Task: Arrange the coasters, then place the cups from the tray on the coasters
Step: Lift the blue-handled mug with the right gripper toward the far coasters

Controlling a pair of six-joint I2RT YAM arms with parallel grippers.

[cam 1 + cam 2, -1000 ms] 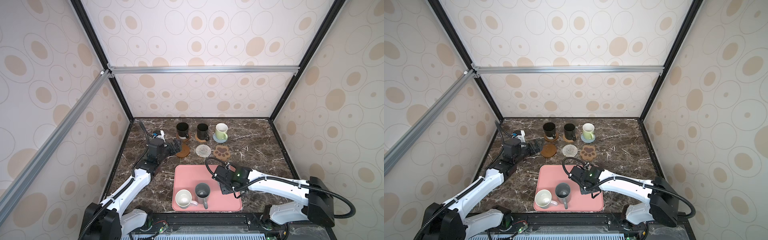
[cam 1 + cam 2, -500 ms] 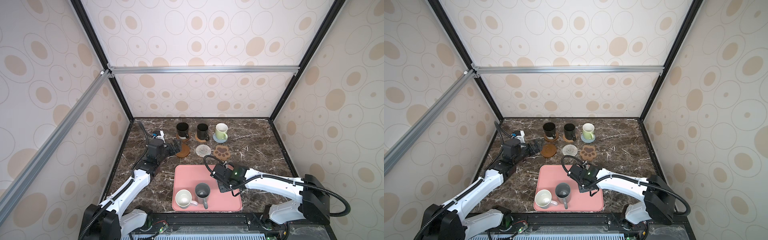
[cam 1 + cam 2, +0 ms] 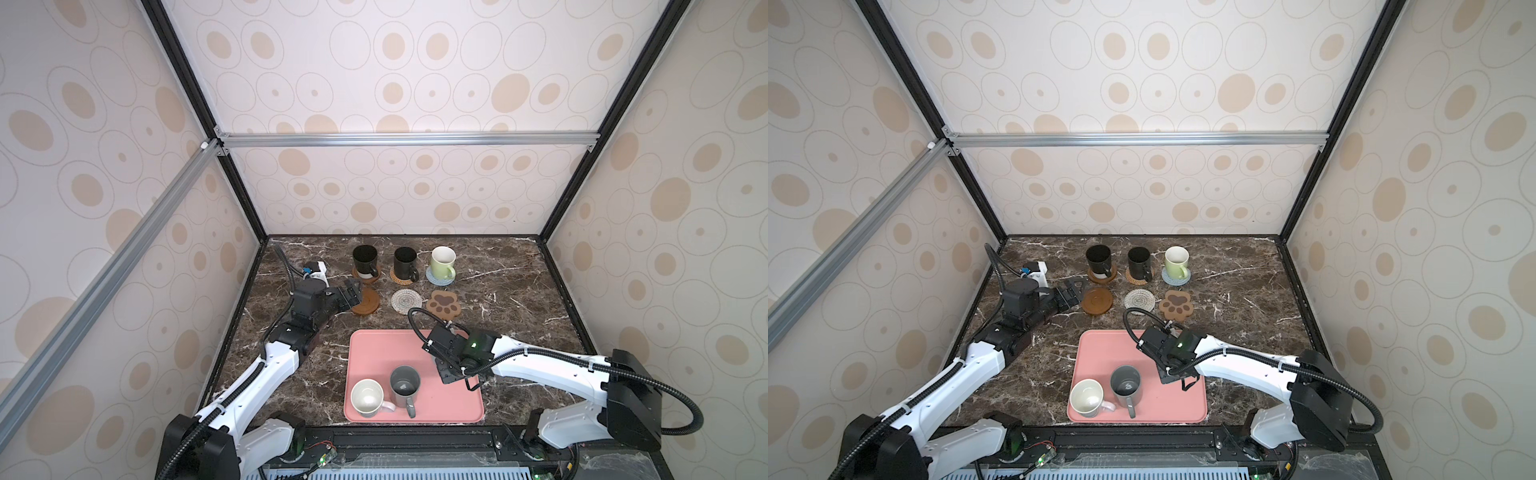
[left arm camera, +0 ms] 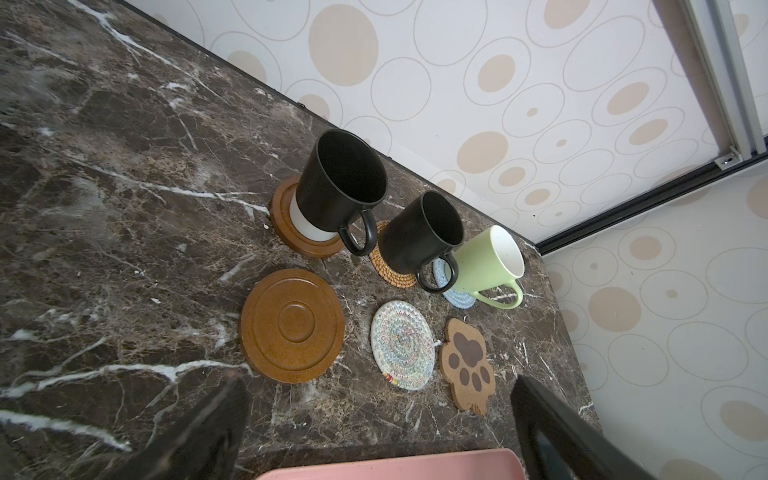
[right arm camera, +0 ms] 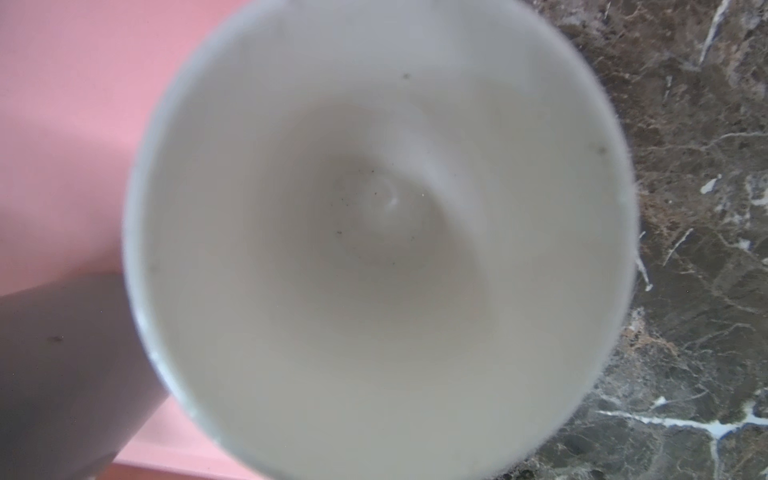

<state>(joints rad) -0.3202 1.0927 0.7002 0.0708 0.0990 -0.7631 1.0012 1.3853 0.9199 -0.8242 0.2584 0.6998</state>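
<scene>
Cup-fetching step: the right claw [image 3: 449, 358] sat pressed together over the pink tray's [image 3: 374, 353] far right corner, apparently pinching the pale mug [image 5: 374, 232] that filled its wrist view. The left claw [image 3: 351, 296] hovered spread beside the bare wooden coaster [image 3: 366, 302]. Next call, I'd say: a level lift toward the paw-shaped coaster [image 3: 444, 303].

Polished, veined marble-look desk [image 4: 124, 145]. Smooth, matt pink tray [image 3: 374, 357]. Just beyond the tray: a smooth turned-wood coaster [image 4: 292, 324], a woven-cord whitish coaster [image 4: 402, 345], a cork-like paw coaster [image 4: 467, 365]. The pale mug [image 5: 374, 228] is glazed smooth inside.
</scene>
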